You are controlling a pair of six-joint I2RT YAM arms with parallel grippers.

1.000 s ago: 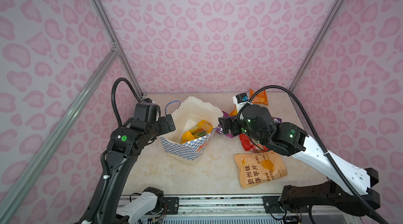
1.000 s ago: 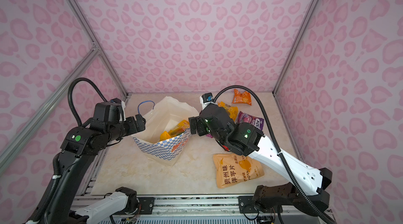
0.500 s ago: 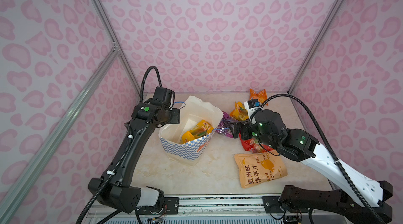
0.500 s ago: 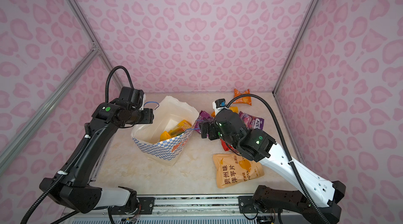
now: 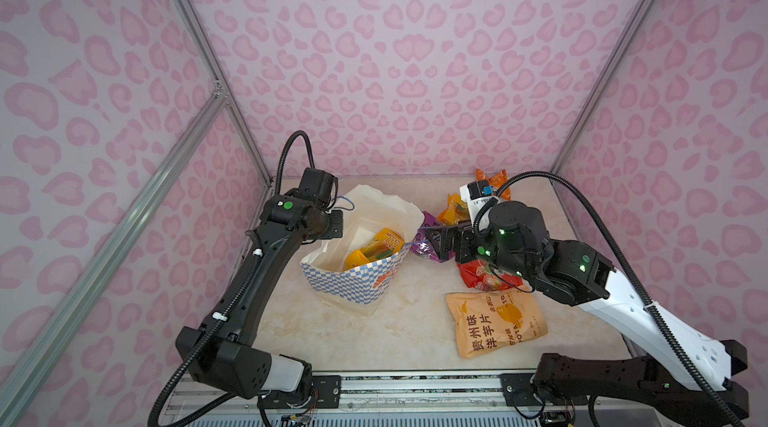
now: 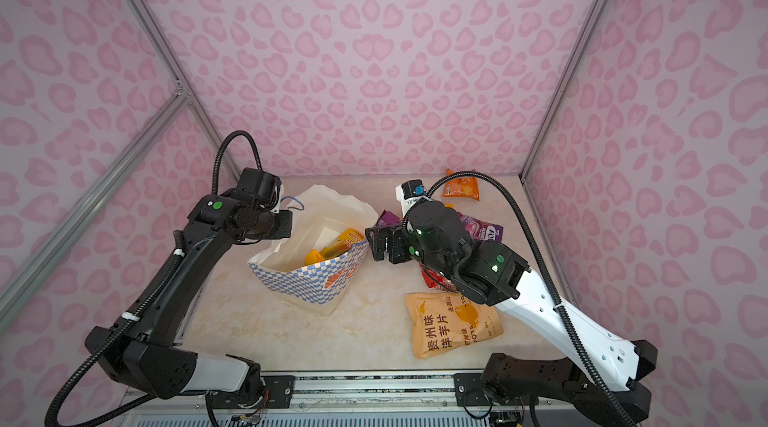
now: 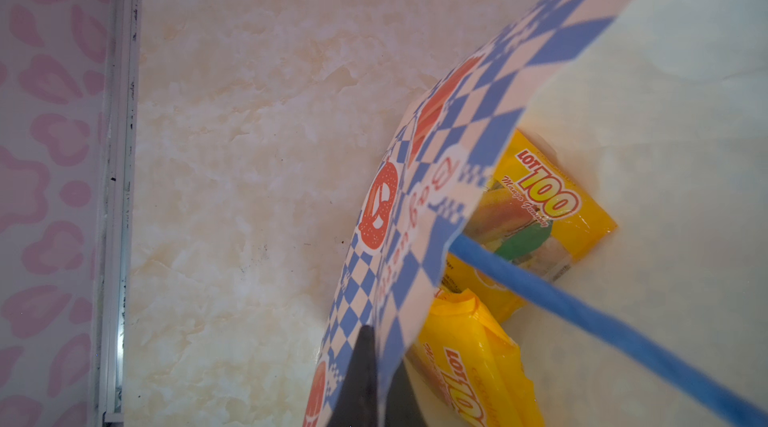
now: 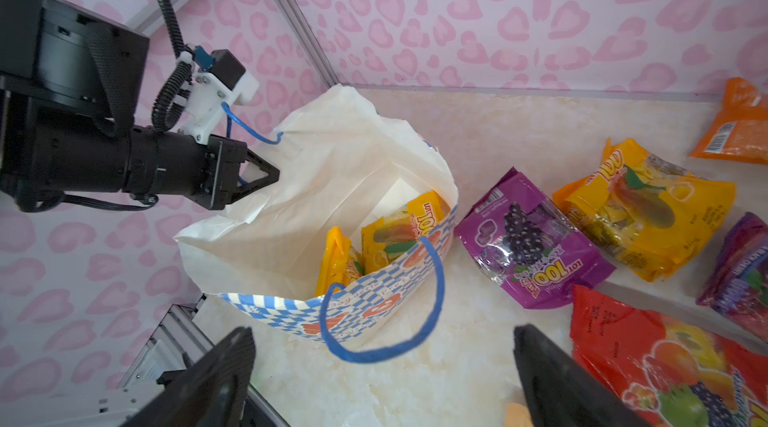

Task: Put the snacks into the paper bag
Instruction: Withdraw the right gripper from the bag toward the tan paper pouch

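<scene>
Left gripper: clamped on bag rim, apparently to hold the mouth open | Right gripper: fingers wide apart, empty, poised between bag and purple packet, the likely next pick | Bag: upright, yellow packets inside; remaining snacks lie on table.

- The red packet lies half hidden beneath the right arm.
- The wall of the paper bag covers part of a yellow packet.
- One purple packet is cut off by the right wrist view's edge.
</scene>
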